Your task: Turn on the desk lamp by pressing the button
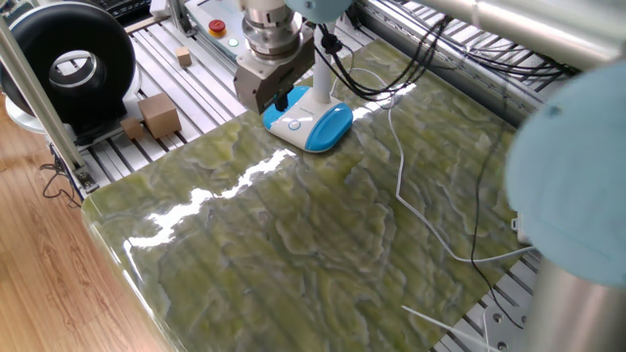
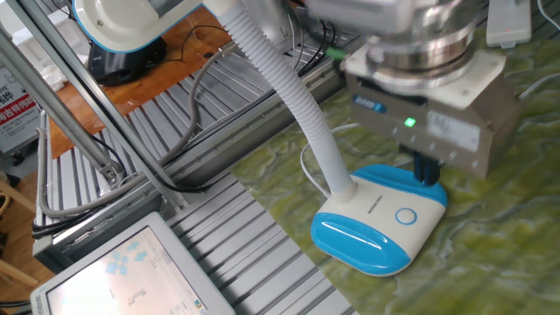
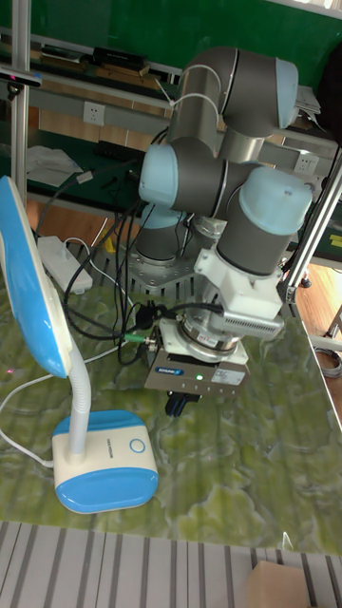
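lamp: desk lamp (image 2: pixel 376 219) standing upright on green marbled table (image 1: pixel 323 235), near its back edge; blue base, white face, ribbed white stem rising up-left in the other fixed view.
button: button (image 2: pixel 405 216) on white face of base, ring-outlined, uncovered.
gripper: gripper (image 2: pixel 426 166) off to the button side of lamp base, dark fingertips (image 3: pixel 177 405) pointing down, well higher than the base; no contact.
finger state: nearly closed, holding nothing.
cord: thin white cord (image 1: pixel 401 166) running from lamp across table.
extras: cardboard box (image 1: pixel 158 114) on slatted rail left of table; grey panel with red button (image 1: pixel 216 26) behind.
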Controlling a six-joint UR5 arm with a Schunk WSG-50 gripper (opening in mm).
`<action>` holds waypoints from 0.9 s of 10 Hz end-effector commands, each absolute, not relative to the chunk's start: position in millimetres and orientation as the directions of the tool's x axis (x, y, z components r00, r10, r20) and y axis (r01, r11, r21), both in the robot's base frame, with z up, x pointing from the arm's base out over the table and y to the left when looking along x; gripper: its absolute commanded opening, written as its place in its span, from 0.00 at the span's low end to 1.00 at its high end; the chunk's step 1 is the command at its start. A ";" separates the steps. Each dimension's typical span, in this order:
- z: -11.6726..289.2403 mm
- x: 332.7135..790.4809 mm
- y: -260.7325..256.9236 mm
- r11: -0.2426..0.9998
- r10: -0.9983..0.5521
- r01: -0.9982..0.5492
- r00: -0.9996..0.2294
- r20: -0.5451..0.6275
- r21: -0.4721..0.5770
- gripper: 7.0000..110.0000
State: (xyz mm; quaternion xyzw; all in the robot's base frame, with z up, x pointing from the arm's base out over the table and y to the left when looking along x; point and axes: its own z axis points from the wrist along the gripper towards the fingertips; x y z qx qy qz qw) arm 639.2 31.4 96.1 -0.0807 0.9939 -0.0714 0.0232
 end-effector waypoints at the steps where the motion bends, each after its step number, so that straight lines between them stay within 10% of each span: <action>1: 75.2 655.4 18.2 0.967 -0.194 -0.187 -0.981 -0.022 -0.174 0.00; 9: 44.6 653.3 6.0 0.966 -0.205 -0.199 -0.979 -0.020 -0.165 0.00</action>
